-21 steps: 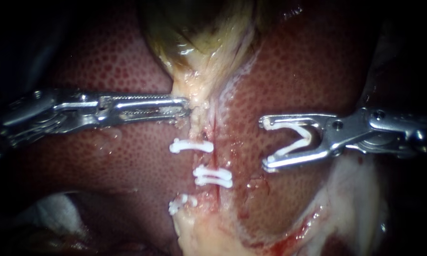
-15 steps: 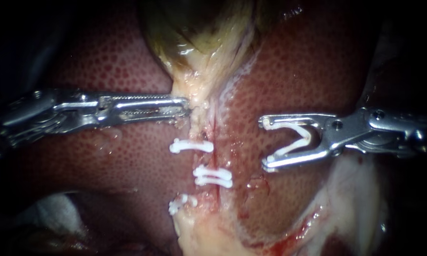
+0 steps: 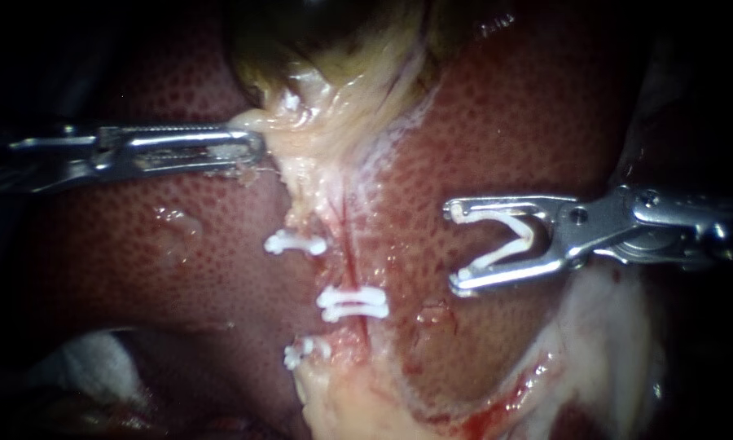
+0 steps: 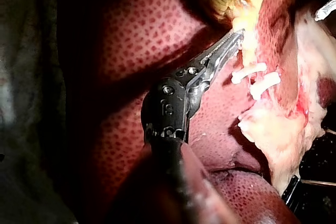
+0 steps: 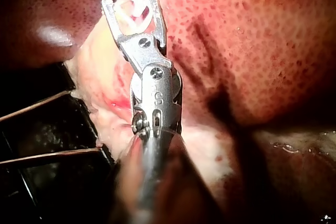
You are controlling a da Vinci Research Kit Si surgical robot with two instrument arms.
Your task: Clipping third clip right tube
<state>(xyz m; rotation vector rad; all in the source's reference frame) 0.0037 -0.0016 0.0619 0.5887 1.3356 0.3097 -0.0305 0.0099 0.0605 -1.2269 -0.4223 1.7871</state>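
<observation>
The left instrument [image 3: 251, 147] has its jaws closed on the gallbladder's [image 3: 334, 73] pale neck. Three white clips [image 3: 352, 302] cross the strand [image 3: 334, 273] below. The right instrument's [image 3: 454, 247] wide jaws carry an open clip [image 3: 497, 216], held apart from the strand, over the liver [image 3: 505, 122].

A surgical training lab: a bare liver [image 3: 529, 122], gallbladder [image 3: 334, 41] at 12 o'clock, white clips [image 3: 353, 303] below centre.

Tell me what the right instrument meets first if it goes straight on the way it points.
Probably the reddish tube, above the middle clip; only bare liver lies between. Depth is unclear, so it may brush liver first.
</observation>
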